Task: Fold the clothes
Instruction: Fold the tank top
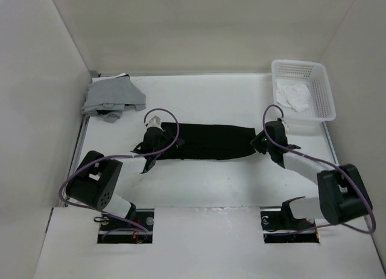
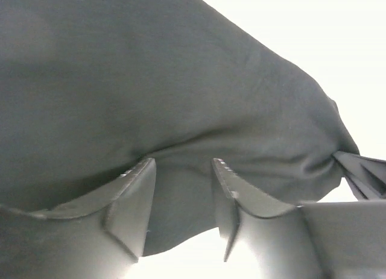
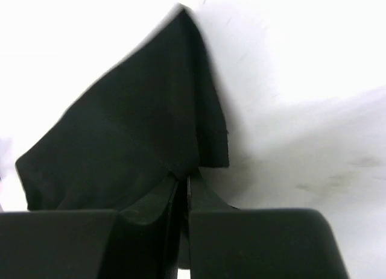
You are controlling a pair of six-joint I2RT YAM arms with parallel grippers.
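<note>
Cloth report: the black garment (image 1: 211, 141) is lying across the desk (image 1: 229, 104), long axis left to right. I am pinching its right end in the right end effector (image 3: 183, 179), pressed together; the left end effector (image 2: 183, 164), part-spread, is over the garment, gripping nothing.

"What stood on the table (image 1: 205, 104) besides the work itself?"

"A white plastic basket (image 1: 326, 95), in the far right corner. Its walls were a lattice of small holes under a solid rim, and it lay lengthwise near the right wall (image 1: 362, 80)."

"And the table's surface?"

"White and matte. The right wrist view showed a few faint grey marks on it. A grey strip (image 1: 79, 143) ran along its left edge."

"What closed it in?"

"Plain pale panels: a left wall (image 1: 36, 110), a back wall (image 1: 205, 32) and the right one, all bare."

"Anything nearer the camera?"

"A white board (image 1: 205, 243) lay across the near edge, from side to side."
</note>
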